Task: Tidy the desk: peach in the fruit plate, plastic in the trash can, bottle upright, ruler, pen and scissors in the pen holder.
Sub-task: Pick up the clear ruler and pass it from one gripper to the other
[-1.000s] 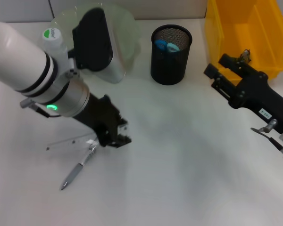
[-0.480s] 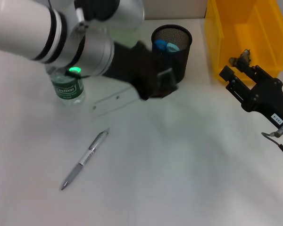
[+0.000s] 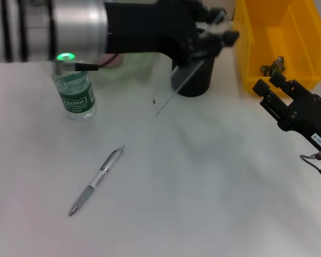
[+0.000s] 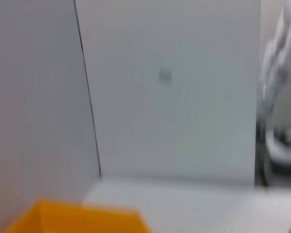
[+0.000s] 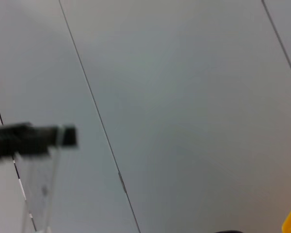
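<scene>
At the top centre of the head view, the left gripper (image 3: 211, 29) is clamped on one end of the clear plastic ruler (image 3: 176, 88), which hangs slanting down across the front of the black mesh pen holder (image 3: 195, 80), probably so it can be swung upright and dropped in. Its arm stretches level from the upper left, wrist bent toward the holder. A green-labelled clear bottle (image 3: 75, 93) stands upright at left; the silver pen (image 3: 96, 182) lies lower left. Beside the yellow plastic bin (image 3: 278, 37), the right gripper (image 3: 270, 80) is parked at right; it is partly open.
</scene>
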You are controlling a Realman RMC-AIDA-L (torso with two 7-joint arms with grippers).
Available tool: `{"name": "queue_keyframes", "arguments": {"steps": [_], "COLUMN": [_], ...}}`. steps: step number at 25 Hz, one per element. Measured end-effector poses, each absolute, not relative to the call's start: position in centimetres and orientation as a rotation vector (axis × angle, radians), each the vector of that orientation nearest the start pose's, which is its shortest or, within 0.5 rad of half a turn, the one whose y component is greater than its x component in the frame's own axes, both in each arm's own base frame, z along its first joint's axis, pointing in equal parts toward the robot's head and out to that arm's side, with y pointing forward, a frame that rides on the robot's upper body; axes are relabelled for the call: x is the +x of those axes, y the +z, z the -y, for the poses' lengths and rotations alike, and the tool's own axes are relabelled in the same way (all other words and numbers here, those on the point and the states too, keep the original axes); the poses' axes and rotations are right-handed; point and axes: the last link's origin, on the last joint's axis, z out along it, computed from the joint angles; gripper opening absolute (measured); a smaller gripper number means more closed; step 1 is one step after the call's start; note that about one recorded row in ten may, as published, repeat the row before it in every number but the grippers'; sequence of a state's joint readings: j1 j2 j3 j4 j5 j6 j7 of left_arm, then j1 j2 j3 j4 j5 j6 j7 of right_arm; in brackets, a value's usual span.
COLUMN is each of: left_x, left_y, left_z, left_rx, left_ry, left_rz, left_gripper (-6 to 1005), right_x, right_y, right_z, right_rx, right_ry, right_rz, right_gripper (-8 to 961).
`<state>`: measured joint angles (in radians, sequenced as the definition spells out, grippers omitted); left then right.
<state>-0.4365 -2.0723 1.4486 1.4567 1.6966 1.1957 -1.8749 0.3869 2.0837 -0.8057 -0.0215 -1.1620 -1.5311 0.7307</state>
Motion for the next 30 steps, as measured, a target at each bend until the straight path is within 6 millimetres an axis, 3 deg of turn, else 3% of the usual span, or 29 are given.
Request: {"name": "queue_keyframes", "arguments": {"steps": [3, 8, 13, 20, 30], "left_x": [-10.2, -14.3, -18.0, -19.7, -19.0], "left_y": [2.3, 3.8, 4.2, 3.2, 0.4], "left_z": [-33.7, -32.8, -31.3, -30.2, -28.7], "left_rx": [-2.665, -2.59, -2.552, -2.553, -2.717], "left_ry": [-0.954, -1.21, -1.43, -1.471, -1.411], "left_rz": [0.209, 0.27, 0.315, 0.325, 0.212], "left_gripper": [417, 420, 423, 428, 434], "right_x": [30.4, 30.1, 28.7, 25.9, 22.1], "right_y": [-3.6, -3.2, -1.7, 0.1, -1.4], "right_z": [-27.0, -27.2, -26.9, -27.6, -29.6], "right_rx": [-2.012, -2.025, -2.206, -2.525, -2.812], "right_ry": [1.161, 1.193, 1.282, 1.303, 1.229], "right_rz": [-0.711, -0.711, -0.626, -0.49, -0.419], "right_gripper": [619, 624, 628, 634, 675]}}
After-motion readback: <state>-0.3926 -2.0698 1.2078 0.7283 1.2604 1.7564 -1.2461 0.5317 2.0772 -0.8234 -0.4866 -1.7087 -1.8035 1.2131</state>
